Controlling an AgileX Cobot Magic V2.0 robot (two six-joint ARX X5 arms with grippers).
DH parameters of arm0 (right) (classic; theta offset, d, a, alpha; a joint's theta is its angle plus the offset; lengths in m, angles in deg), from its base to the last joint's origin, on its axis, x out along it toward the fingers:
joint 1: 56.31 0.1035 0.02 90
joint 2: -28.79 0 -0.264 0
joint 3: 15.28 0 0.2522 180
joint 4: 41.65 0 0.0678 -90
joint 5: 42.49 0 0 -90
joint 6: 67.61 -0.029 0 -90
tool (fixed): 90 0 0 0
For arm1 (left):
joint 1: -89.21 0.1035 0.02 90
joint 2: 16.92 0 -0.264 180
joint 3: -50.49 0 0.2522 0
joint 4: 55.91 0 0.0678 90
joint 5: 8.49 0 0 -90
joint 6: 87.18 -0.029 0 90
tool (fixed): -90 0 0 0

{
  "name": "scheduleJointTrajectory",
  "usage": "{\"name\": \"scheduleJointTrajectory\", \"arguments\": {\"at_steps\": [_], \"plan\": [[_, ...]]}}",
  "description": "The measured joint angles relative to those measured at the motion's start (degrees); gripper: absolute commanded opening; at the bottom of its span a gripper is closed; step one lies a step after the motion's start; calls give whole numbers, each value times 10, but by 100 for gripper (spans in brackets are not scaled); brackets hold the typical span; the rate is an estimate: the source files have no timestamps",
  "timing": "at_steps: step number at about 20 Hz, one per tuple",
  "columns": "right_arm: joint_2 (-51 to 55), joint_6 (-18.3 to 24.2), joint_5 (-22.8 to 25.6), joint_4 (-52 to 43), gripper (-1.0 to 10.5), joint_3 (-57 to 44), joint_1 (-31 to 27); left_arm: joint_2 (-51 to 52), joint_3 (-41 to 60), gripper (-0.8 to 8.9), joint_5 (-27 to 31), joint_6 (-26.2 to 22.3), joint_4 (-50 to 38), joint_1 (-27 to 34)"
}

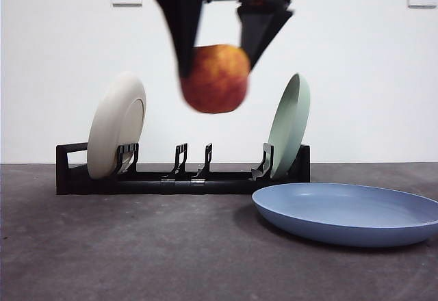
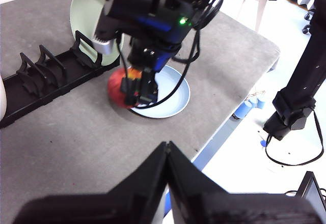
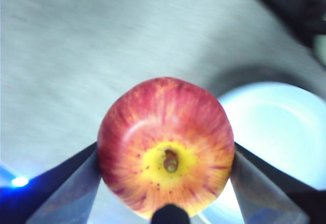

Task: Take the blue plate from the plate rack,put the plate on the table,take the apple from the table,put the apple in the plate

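Two of the four steps look finished to us: the blue plate lies flat on the surface, just in front of the plate rack and toward its pale green plate end. The third step seems done too, since the apple is off the surface and high in the air, clamped between the two black jaws of the right gripper. In the right wrist view we see the apple stem-up, a jaw pressed against each side, with part of the blue plate below and off to one side of it.

We judge the last step to be in hand: carrying the apple over to the plate. In the front view the apple hangs above the middle of the rack, between the cream plate and the green one, not yet over the blue plate.

The left gripper waits well apart, its jaws closed together on nothing.

What comes next, we think, calls for a sideways move until the apple is over the plate's middle, then a slow descent until it nearly rests on the plate before the jaws part. Released high, a round apple may roll out over the shallow rim.
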Motion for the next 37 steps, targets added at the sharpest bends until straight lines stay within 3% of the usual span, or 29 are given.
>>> {"name": "scheduleJointTrajectory", "arguments": {"at_steps": [3,7,12,18,29,37], "plan": [[33,0,30,-9,1,-38,-12,0,0,-8,6,0,0,0],[142,-5,46,-100,-2,-201,-48,0,0,-8,8,0,0,0],[234,-55,-48,-252,-3,-393,-148,0,0,-8,22,0,0,0],[233,-72,-51,-384,-3,-493,-182,-5,0,-8,25,0,0,0],[202,-79,-21,-455,16,-531,-186,-20,0,-4,25,0,0,0],[197,-90,-22,-456,493,-530,-186,-20,0,-4,25,0,0,0]]}}
